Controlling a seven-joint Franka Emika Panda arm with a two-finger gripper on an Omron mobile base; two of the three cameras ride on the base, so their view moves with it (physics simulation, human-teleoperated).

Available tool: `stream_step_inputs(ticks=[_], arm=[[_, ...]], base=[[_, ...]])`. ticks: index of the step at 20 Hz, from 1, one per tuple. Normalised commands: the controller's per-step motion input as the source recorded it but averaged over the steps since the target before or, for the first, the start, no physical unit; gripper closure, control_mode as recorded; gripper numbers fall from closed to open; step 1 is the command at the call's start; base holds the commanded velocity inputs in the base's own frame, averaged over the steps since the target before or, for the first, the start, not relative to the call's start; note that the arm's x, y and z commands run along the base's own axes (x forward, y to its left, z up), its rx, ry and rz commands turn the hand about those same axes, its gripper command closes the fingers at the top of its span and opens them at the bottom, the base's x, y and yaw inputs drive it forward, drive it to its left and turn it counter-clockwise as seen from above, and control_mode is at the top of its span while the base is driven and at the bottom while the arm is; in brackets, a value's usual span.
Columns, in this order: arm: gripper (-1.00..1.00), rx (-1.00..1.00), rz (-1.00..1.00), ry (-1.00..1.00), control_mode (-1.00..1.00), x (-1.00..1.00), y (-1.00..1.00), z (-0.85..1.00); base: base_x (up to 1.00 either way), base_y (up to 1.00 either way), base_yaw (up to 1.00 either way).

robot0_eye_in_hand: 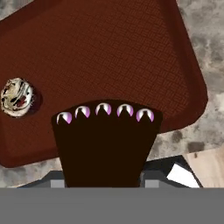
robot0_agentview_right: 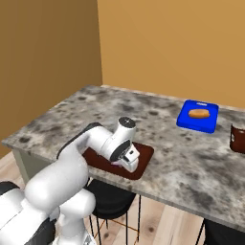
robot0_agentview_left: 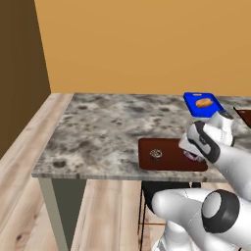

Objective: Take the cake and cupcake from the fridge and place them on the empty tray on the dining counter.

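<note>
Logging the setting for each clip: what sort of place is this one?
Probably a home kitchen's dining area, rendered. A speckled stone counter stands on wood flooring with dark stools tucked beneath it. On it lie a brown tray bearing a cupcake and a blue board of food.

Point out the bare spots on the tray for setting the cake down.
The tray is bare across its middle and far side. The cupcake crowds one edge. The gripper holds the cake over the near corner.

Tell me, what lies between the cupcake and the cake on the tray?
Only bare tray surface separates the cupcake from the cake, as the hand view shows.
</note>
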Motion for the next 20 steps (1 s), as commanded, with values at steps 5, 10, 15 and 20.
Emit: stream_step_inputs(ticks=[5, 10, 15, 20], arm=[[1.0, 0.0, -0.01, 0.01, -1.0, 0.65, -0.24, -0.38], [1.0, 0.0, 0.0, 0.01, -1.0, 0.54, -0.28, -0.29], [1.0, 0.0, -0.01, 0.0, -1.0, 0.33, -0.09, -0.19], [1.0, 0.0, -0.03, 0.01, -1.0, 0.27, 0.0, -0.33]], base=[[0.0, 0.0, 0.0], [0.0, 0.0, 0.0], [0.0, 0.0, 0.0], [0.0, 0.0, 0.0]])
